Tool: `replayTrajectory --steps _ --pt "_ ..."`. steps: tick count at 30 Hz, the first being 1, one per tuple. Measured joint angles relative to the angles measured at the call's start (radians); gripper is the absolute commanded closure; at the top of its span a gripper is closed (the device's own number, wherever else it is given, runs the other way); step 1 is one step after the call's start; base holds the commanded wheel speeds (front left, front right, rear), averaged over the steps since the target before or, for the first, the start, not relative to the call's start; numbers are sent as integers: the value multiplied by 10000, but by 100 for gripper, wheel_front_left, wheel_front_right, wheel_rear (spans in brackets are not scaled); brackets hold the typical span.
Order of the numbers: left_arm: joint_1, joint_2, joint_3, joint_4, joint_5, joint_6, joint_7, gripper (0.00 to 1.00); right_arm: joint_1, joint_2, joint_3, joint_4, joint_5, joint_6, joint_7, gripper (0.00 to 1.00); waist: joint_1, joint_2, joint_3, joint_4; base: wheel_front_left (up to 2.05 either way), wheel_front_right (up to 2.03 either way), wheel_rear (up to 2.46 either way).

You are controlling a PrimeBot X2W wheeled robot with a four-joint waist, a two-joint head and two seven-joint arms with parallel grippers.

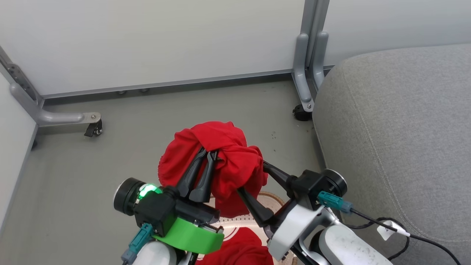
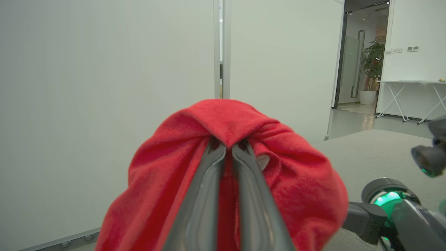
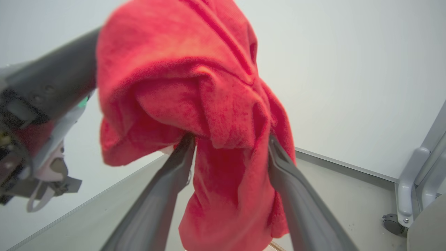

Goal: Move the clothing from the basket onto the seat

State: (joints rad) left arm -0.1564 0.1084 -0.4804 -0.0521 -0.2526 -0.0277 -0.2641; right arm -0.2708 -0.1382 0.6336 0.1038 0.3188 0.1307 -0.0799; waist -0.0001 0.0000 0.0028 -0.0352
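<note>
Head view: your left gripper (image 1: pixel 208 156) pinches one red cloth (image 1: pixel 224 141) above the basket (image 1: pixel 274 198); your right gripper (image 1: pixel 253 178) is spread around it. The seat (image 1: pixel 397 129) is off to the right. A second cloth (image 1: pixel 239 246) waits below.

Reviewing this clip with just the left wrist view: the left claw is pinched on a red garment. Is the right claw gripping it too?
Observer: No. In the right wrist view the right claw stands open, its fingers flanking a hanging fold of the plain red garment.
Operator: Anything left in the basket?
Observer: Yes, the head view shows a second red garment lying in the basket, beneath the lifted one.
Operator: Is the lifted one over the seat yet?
Observer: Not by the head view: it hangs above the floor and basket, with the seat off to the robot's right.
</note>
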Motion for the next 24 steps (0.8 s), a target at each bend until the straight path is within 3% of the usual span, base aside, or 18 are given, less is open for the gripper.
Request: replayTrajectory --steps 1,2,3,4,24 --pt "-1 0 -6 13 0 -19 0 100 -121 17 105 146 125 0 2 0 0 0 -2 18 0 0 0" --pt "-1 -2 -12 27 0 -33 0 100 -204 40 153 263 174 0 0 52 0 0 -4 29 0 0 0" --pt "-2 -8 -21 50 0 -38 0 100 -287 73 198 370 215 0 -15 66 0 0 -7 42 0 0 0" --pt "-2 -10 -27 69 0 -44 0 100 -368 98 247 489 305 0 -17 100 0 0 -9 53 0 0 0" --pt "-10 -36 21 215 -4 -63 0 100 -840 140 466 1218 685 0 -537 100 0 0 -5 2 0 0 0"
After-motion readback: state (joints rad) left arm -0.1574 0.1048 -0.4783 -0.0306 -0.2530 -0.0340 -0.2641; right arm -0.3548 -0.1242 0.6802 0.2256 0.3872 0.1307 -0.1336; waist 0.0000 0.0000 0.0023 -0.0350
